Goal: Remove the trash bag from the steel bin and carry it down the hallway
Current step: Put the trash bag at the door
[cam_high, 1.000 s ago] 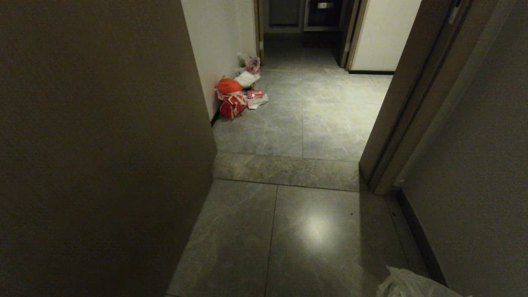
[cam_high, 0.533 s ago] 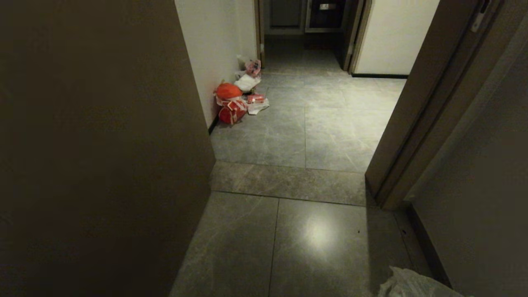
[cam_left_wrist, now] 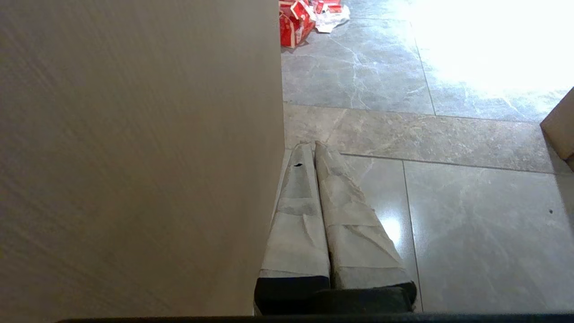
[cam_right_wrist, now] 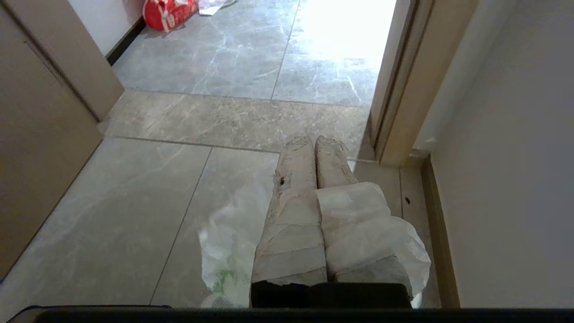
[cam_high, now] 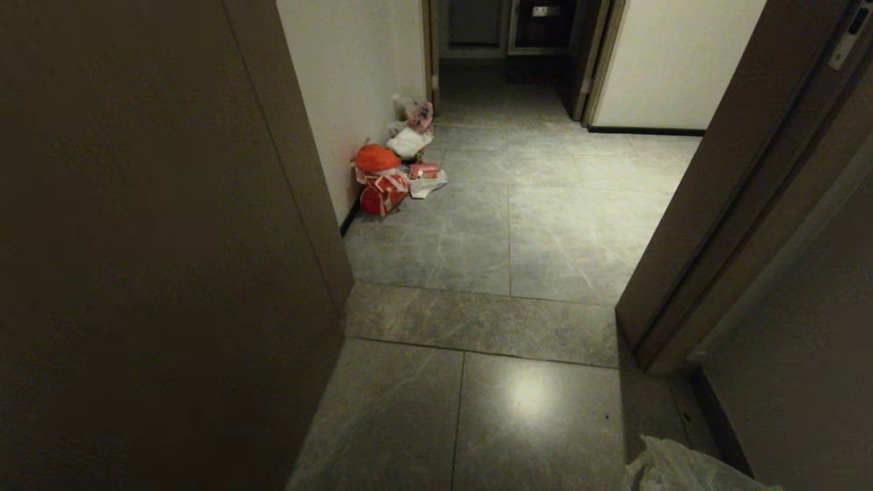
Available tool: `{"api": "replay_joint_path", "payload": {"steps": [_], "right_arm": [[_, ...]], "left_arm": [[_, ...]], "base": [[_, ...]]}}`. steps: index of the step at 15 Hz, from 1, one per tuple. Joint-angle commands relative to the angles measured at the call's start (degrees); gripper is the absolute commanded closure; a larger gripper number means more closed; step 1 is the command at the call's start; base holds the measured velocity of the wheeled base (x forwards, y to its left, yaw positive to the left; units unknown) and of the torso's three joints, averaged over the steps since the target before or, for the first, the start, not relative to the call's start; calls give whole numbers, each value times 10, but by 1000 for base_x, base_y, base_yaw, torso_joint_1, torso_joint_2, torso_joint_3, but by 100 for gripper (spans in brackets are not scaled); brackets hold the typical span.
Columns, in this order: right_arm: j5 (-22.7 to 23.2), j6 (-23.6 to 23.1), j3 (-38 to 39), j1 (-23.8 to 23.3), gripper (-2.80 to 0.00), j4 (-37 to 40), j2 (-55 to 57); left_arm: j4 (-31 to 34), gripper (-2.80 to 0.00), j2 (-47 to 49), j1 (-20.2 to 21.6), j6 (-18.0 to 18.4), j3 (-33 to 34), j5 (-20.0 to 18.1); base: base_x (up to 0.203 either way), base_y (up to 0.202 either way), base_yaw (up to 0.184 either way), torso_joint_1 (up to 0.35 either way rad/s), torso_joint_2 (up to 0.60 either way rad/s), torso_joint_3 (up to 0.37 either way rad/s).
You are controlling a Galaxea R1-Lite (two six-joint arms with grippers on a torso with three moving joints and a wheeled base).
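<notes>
Your right gripper (cam_right_wrist: 314,143) has its fingers pressed together, pinching the trash bag (cam_right_wrist: 372,233), which hangs low beside the door frame (cam_right_wrist: 399,89). Your left gripper (cam_left_wrist: 312,148) is pressed together too, holding nothing. The hallway (cam_high: 545,225) opens ahead. Watch that frame: the dangling bag could snag there, tear, or slip free.

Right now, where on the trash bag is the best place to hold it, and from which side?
Probably its upper edge, from above: the trash bag is thin, limp film hanging below the right gripper, which is shut on it there.
</notes>
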Motion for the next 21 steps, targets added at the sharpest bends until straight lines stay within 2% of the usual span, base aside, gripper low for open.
{"api": "replay_joint_path", "payload": {"steps": [1,11,18,21], "right_arm": [[0,0,0,0,0,0,-1],[0,0,0,0,0,0,-1],[0,0,0,0,0,0,-1],[0,0,0,0,0,0,-1]], "left_arm": [[0,0,0,0,0,1,0],[0,0,0,0,2,1,-1],[0,0,0,0,2,1,-1],[0,0,0,0,2,1,-1]], "base": [[0,0,0,0,0,0],[0,0,0,0,0,0],[-1,-153,-4,0,3,1],[0,0,0,0,0,0]]}}
